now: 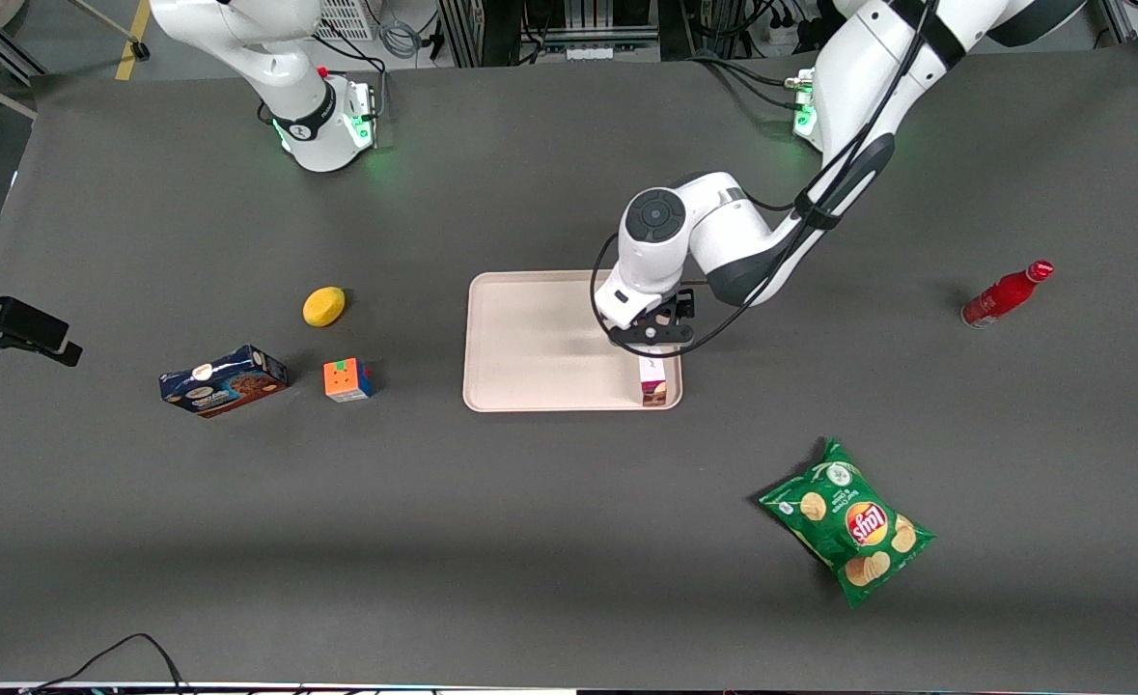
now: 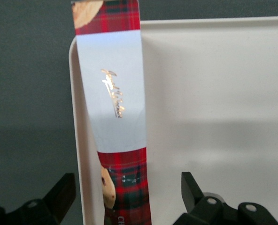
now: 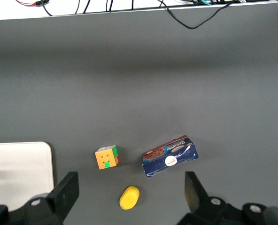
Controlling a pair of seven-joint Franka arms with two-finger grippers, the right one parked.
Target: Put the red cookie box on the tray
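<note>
The red cookie box [image 1: 653, 391] lies on the tray [image 1: 540, 338], along the rim at the working arm's end, and only its near end shows below the gripper in the front view. In the left wrist view the red cookie box [image 2: 113, 93] shows its white label band and plaid ends, lying against the rim of the tray [image 2: 214, 93]. My left gripper [image 1: 653, 333] hangs just above the box. The gripper [image 2: 125, 197] is open, with the fingers [image 2: 190, 190] spread on either side of the box and gaps between them and it.
Toward the parked arm's end lie a blue-and-brown cookie box [image 1: 223, 380], a colour cube [image 1: 347, 379] and a yellow lemon [image 1: 323, 306]. A green chips bag [image 1: 846, 521] lies nearer the camera than the tray. A red bottle [image 1: 1005, 294] lies toward the working arm's end.
</note>
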